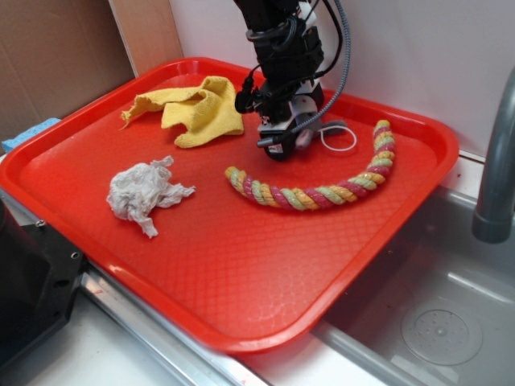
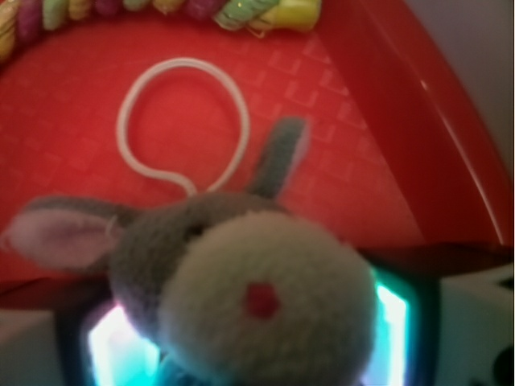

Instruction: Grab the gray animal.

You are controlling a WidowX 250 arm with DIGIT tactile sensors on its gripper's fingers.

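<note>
The gray animal [image 2: 265,297] is a small plush mouse with a pale muzzle, a red nose dot, pink-lined ears and a thin white loop [image 2: 181,121]. It fills the low middle of the wrist view, between my two fingers, which touch its sides. In the exterior view my gripper [image 1: 282,149] is down on the red tray [image 1: 241,265] at the back middle. Only a bit of the gray animal [image 1: 304,138] and the loop [image 1: 339,138] show beside it. The gripper is shut on the toy.
A striped rope toy [image 1: 322,193] curves just right of and in front of the gripper, and shows in the wrist view [image 2: 241,12]. A yellow cloth [image 1: 197,108] lies to the left. A crumpled paper wad [image 1: 145,193] lies front left. A sink [image 1: 434,322] and faucet [image 1: 495,177] are right.
</note>
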